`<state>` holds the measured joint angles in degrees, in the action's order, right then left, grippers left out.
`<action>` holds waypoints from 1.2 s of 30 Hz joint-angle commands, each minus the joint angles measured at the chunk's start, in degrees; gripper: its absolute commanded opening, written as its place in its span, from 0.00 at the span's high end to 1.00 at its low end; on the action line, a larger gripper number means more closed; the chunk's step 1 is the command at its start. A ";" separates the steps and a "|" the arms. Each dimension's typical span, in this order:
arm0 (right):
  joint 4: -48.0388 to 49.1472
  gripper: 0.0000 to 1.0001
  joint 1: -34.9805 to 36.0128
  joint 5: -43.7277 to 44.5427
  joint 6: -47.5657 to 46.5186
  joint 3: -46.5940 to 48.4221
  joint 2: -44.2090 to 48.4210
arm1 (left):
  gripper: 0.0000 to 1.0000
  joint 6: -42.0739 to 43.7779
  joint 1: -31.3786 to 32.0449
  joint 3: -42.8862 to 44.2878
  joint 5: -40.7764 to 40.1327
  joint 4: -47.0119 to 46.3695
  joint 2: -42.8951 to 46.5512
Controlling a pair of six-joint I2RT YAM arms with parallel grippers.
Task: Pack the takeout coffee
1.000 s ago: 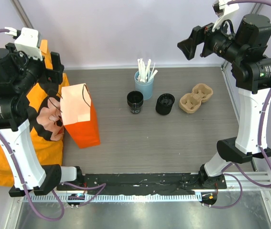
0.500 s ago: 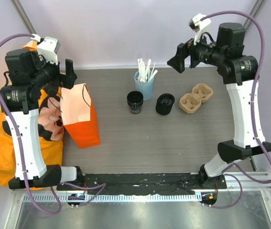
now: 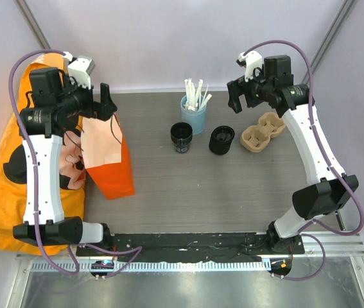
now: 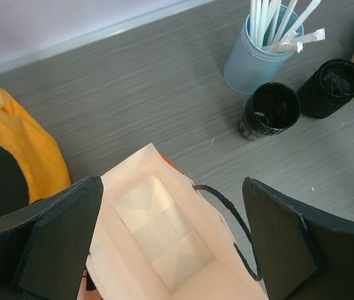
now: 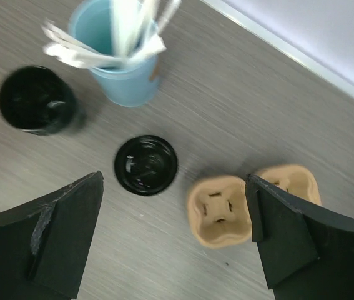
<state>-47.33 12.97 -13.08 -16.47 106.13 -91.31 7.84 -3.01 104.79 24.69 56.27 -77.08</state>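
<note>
An orange paper bag (image 3: 109, 160) stands open at the table's left, its pale inside (image 4: 164, 240) empty. My left gripper (image 3: 97, 108) hangs open just above the bag's mouth (image 4: 170, 185), fingers either side of it. A black coffee cup (image 3: 182, 136) (image 4: 270, 112) (image 5: 36, 100) stands mid-table beside a stack of black lids (image 3: 221, 139) (image 5: 145, 164). A tan cardboard cup carrier (image 3: 263, 132) (image 5: 219, 209) lies to their right. My right gripper (image 3: 237, 96) (image 5: 173, 178) hovers open high above the lids and carrier, holding nothing.
A blue cup of wrapped straws (image 3: 194, 110) (image 5: 123, 75) (image 4: 258, 59) stands behind the coffee cup. An orange cloth with a cartoon print (image 3: 2, 192) (image 4: 20, 147) is heaped left of the bag. A raised edge (image 3: 149, 90) runs along the table's back.
Both arms have swung down and inward. The left gripper came over the bag's mouth, and the right gripper moved left and lower over the lids and carrier. Both stayed open.
</note>
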 commanded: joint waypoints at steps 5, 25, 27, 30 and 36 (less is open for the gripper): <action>5.50 0.00 -8.66 7.10 -1.55 -8.73 5.35 | 0.00 -1.86 0.54 2.60 4.75 -0.99 -0.53; 6.37 0.00 -11.30 10.62 -2.25 -14.54 8.87 | 0.40 1.48 5.29 9.29 8.19 16.94 -1.94; 6.72 0.00 -11.83 10.53 -2.78 -15.42 8.87 | 0.44 1.57 5.82 8.94 7.66 17.29 -1.85; 7.08 0.00 -12.27 10.80 -3.66 -16.30 8.25 | 0.50 1.66 6.87 8.15 7.13 17.03 -1.85; 7.60 0.00 -12.27 10.62 -4.01 -17.62 7.63 | 0.56 1.57 7.93 7.36 2.83 16.42 -1.85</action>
<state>-42.78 0.91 -2.92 -19.55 89.10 -84.38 9.23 4.27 112.36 30.70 73.06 -79.02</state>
